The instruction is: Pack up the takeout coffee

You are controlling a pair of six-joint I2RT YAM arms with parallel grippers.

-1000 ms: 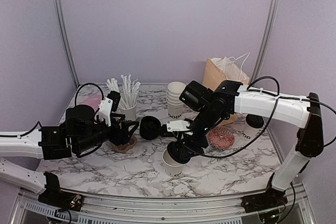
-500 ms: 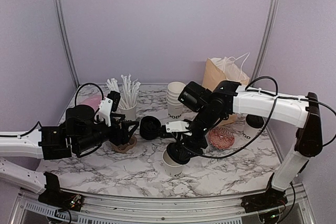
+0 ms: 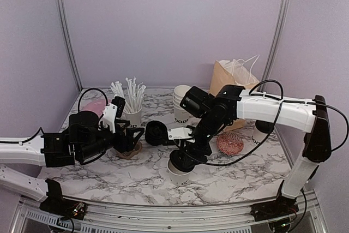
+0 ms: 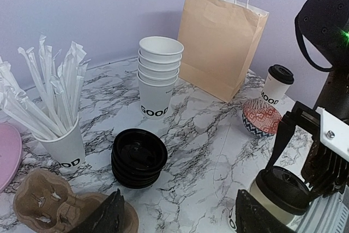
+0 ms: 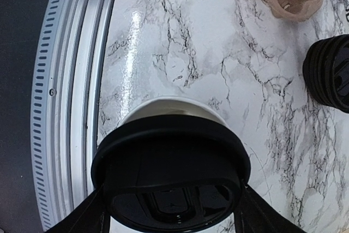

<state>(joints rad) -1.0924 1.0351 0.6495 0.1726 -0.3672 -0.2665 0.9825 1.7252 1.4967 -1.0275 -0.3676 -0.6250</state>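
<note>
One takeout coffee (image 3: 177, 175), bottom-centre: light, crushable. Right claw (image 5: 169, 214) straddles lid (image 5: 170, 173), pinch unclear. I'd grab the wall under the lid.

- The whole marble table (image 3: 109, 175) is taken in from above and behind the robot, at a distance, facing the purple back wall (image 3: 174, 25).
- From the left wrist, the tabletop is viewed low and near, looking across toward the brown bag (image 4: 221, 42).
- From the right wrist, the lidded cup (image 5: 172, 173) is seen steeply from above, very close.
- That cup and the stack of black lids (image 4: 139, 156) are shared by all three views.
</note>
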